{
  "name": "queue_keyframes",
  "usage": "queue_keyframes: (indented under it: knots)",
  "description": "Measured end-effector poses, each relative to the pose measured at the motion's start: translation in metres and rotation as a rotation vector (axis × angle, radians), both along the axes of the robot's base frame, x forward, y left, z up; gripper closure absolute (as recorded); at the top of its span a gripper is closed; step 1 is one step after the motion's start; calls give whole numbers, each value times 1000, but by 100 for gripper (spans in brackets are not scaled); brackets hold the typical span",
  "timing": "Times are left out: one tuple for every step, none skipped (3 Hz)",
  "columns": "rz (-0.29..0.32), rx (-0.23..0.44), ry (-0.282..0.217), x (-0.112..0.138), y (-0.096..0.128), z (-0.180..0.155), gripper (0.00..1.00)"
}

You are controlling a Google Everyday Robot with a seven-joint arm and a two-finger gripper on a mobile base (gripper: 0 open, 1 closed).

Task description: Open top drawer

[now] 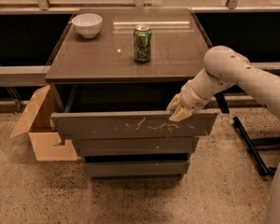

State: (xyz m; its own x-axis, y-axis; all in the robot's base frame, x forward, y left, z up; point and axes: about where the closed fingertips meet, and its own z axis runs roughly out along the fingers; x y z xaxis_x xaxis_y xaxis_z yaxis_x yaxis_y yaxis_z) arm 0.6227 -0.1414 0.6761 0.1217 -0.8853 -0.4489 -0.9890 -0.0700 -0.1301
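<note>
The top drawer [107,125] is the widest grey-brown drawer with pale scratches right of centre on its flat front. It stands pulled out from under the cabinet top, with a dark gap behind its front. My gripper [178,110] sits at the upper edge of the drawer front, right of centre, hooked over the rim. The white arm [242,76] reaches in from the right.
A green can [142,43] and a white bowl [87,24] stand on the cabinet top [102,59]. Two narrower drawers [135,146] lie below. An open cardboard box [39,129] sits on the floor at left. A black stand leg [252,146] is at right.
</note>
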Motion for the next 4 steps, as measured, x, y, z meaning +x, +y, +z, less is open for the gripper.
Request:
queue_keyframes:
  knots:
    - [0, 0, 0, 0, 0, 0, 43]
    - [0, 0, 0, 0, 0, 0, 20]
    - [33, -4, 21, -7, 4, -7, 0]
    - [67, -33, 48, -22, 10, -12, 0]
